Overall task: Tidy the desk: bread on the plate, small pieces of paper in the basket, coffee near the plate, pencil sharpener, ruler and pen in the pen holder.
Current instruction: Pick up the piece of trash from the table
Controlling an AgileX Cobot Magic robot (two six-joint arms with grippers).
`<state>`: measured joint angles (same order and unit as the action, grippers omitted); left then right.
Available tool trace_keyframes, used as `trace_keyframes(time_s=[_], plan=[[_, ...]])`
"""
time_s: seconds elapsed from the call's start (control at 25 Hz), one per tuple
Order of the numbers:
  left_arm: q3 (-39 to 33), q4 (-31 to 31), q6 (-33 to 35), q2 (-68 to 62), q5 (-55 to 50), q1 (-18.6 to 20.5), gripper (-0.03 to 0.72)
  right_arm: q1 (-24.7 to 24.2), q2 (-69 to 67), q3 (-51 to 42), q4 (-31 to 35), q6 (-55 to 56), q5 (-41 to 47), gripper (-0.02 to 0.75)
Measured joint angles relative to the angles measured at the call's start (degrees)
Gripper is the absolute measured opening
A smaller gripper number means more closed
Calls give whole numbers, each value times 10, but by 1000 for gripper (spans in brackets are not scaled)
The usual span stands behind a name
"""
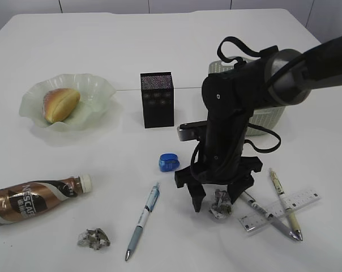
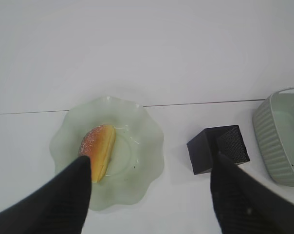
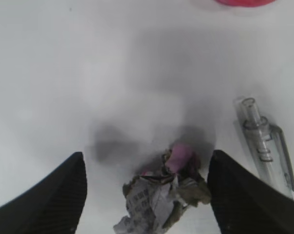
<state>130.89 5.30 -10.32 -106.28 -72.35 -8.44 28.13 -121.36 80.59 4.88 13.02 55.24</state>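
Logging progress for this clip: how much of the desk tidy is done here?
Done: the bread sits on the plate. In hand: the open right gripper straddles one paper ball, not yet gripped. Left: the other paper ball, the coffee bottle lying away from the plate, and the sharpener, ruler and pens outside the pen holder.

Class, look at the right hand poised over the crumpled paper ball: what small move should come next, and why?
Probably lower a little and close. The right hand is open, its fingers either side of the paper ball, which still lies on the desk, so a grip comes before carrying it to the basket.
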Motion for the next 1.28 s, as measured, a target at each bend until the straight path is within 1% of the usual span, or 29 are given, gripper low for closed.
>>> trace_keyframes(time_s=[0.28,0.36,0.44,0.72,0.84,0.96,1.04,1.16,1.28], plan=[[0,0,0,0,0,0,559,0,0,0,0,-1,8,563],[0,0,0,0,0,0,559,0,0,0,0,-1,8,544],[0,0,0,0,0,0,559,0,0,0,0,-1,8,496],[0,0,0,0,0,0,559,0,0,0,0,-1,8,281],[0,0,0,0,0,0,559,0,0,0,0,-1,10,152],[0,0,0,0,0,0,559,0,0,1,0,-2,10,40],[0,0,0,0,0,0,559,0,0,1,0,-2,13,1],[0,0,0,0,0,0,559,0,0,3,2,-2,22,-9],[0,0,0,0,0,0,559,0,0,22,4,-2,62,-12]])
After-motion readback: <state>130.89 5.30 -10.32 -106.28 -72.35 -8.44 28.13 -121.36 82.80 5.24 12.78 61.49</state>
